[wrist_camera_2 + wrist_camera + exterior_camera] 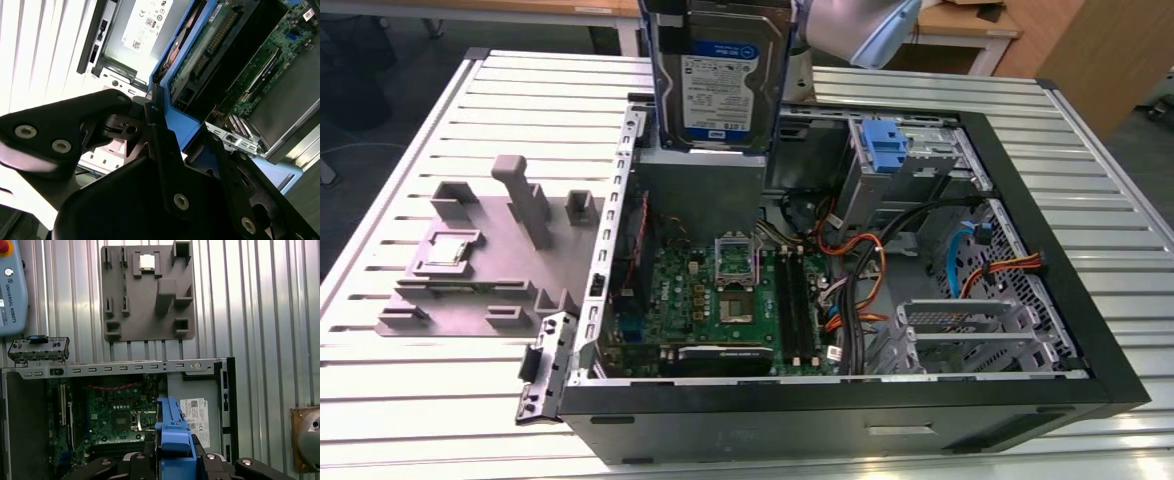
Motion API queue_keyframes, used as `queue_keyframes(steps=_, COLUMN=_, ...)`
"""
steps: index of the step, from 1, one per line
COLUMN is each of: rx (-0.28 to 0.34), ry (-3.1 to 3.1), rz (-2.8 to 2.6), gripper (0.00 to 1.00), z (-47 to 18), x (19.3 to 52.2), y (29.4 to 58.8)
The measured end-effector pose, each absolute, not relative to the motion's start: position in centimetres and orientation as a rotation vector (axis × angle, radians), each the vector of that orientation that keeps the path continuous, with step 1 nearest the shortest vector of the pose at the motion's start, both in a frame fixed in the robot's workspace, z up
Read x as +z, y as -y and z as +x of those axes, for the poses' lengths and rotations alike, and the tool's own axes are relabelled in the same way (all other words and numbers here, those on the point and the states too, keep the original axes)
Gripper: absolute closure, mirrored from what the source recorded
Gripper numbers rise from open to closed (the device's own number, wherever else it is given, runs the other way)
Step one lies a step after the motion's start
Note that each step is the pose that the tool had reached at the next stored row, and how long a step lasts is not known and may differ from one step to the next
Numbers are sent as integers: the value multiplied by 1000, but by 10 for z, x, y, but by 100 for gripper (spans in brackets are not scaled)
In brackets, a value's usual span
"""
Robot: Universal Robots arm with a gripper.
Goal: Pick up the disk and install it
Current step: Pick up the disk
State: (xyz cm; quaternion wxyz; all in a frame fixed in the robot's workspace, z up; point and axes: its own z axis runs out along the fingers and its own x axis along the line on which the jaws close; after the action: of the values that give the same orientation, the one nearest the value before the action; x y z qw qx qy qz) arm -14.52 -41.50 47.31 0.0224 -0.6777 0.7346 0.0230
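Gripping the disk (720,75) by its blue carrier, with the hand (150,107) clamped on the edge. Hanging upright at top centre of the exterior view, above the open case (854,425). Probably risking a tilt or slip from such narrow grip, or snagging on the cables (861,270).

Gripper (145,112): black fingers (75,130) clamp the blue carrier edge of the disk (200,55). The disk is held edge-on to the camera, with its circuit-board side in view. Beyond it lie the green motherboard (280,45), a grey metal box with a white label (145,25), and the white slatted table (40,45).
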Motion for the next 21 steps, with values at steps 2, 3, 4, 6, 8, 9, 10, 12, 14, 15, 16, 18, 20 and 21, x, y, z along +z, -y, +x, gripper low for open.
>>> queue_keyframes(steps=2, rx=71, ry=-2278, rz=-2097, gripper=63, z=-141, x=473, y=415)
queue_keyframes(steps=3, rx=71, ry=-2278, rz=-2096, gripper=63, z=-138, x=473, y=415)
queue_keyframes(steps=4, rx=71, ry=-2279, rz=-2096, gripper=63, z=-135, x=473, y=415)
queue_keyframes(steps=6, rx=71, ry=-2279, rz=-2095, gripper=63, z=-130, x=473, y=415)
queue_keyframes(steps=8, rx=71, ry=-2279, rz=-2095, gripper=63, z=-126, x=473, y=415)
queue_keyframes(steps=9, rx=71, ry=-2279, rz=-2095, gripper=63, z=-126, x=473, y=415)
queue_keyframes(steps=10, rx=71, ry=-2279, rz=-2095, gripper=63, z=-126, x=473, y=415)
queue_keyframes(steps=12, rx=72, ry=-2279, rz=-2095, gripper=63, z=-126, x=473, y=415)
queue_keyframes(steps=14, rx=72, ry=-2279, rz=-2095, gripper=63, z=-126, x=473, y=415)
queue_keyframes(steps=15, rx=72, ry=-2279, rz=-2095, gripper=63, z=-126, x=473, y=415)
queue_keyframes(steps=16, rx=71, ry=-2279, rz=-2095, gripper=63, z=-126, x=473, y=415)
queue_keyframes(steps=18, rx=68, ry=-2280, rz=-2097, gripper=63, z=-126, x=473, y=416)
queue_keyframes(steps=20, rx=60, ry=-2284, rz=-2100, gripper=63, z=-126, x=473, y=418)
queue_keyframes(steps=21, rx=56, ry=-2286, rz=-2102, gripper=63, z=-126, x=473, y=419)
